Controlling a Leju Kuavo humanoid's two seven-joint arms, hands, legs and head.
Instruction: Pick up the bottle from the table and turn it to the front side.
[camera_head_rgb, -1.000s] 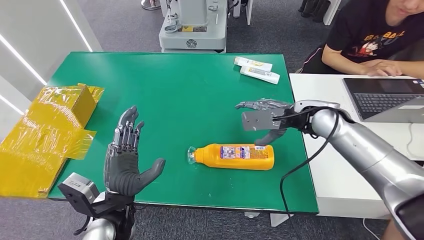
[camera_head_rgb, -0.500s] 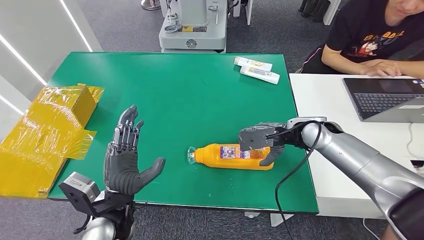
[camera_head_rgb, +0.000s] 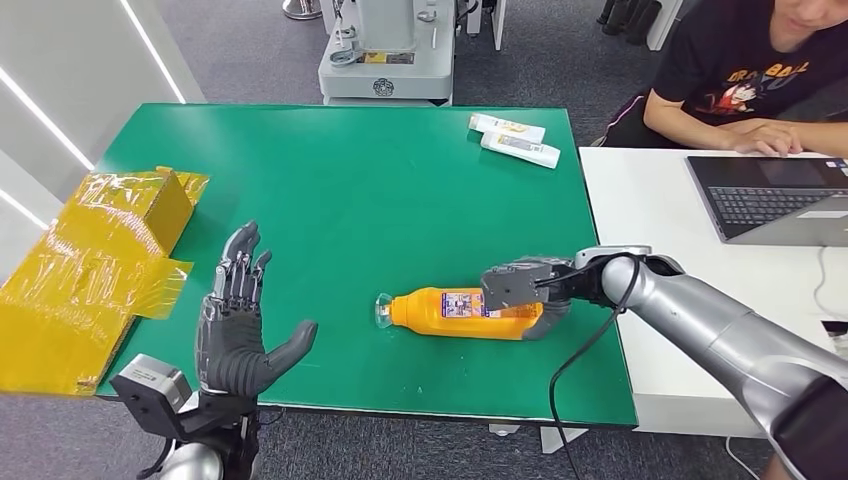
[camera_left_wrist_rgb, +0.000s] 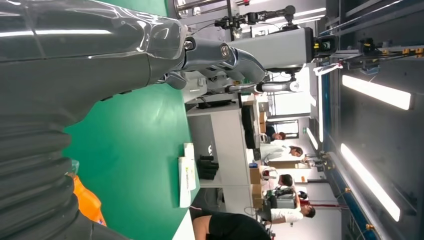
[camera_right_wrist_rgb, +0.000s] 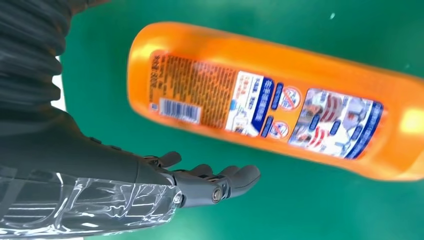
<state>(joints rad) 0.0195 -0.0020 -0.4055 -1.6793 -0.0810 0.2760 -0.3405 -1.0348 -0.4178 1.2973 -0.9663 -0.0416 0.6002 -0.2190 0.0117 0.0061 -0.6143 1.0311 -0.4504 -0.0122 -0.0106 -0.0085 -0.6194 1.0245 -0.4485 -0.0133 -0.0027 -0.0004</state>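
The bottle (camera_head_rgb: 468, 313) lies flat on the green table (camera_head_rgb: 330, 190), its long axis running 9 to 3 o'clock in the head view, cap toward 9 and base toward 3. The label with the barcode faces up (likely the back, so the turn is not yet done).

The right hand (camera_head_rgb: 527, 290) sits directly over the base end, its fingers (camera_right_wrist_rgb: 220, 182) apart and curved. In the right wrist view they hang just beside the bottle's long edge, with green table showing between them and the orange body, so nothing is clamped. The hand points roughly along the bottle's axis.

The left hand (camera_head_rgb: 236, 325) is held up near the table's 7 o'clock edge, fingers spread and holding nothing, well apart from the bottle; the cap end points roughly toward it.

The right hand is plainly nearer, and the coming move turns on its fingers dropping to either side of the body near the base.
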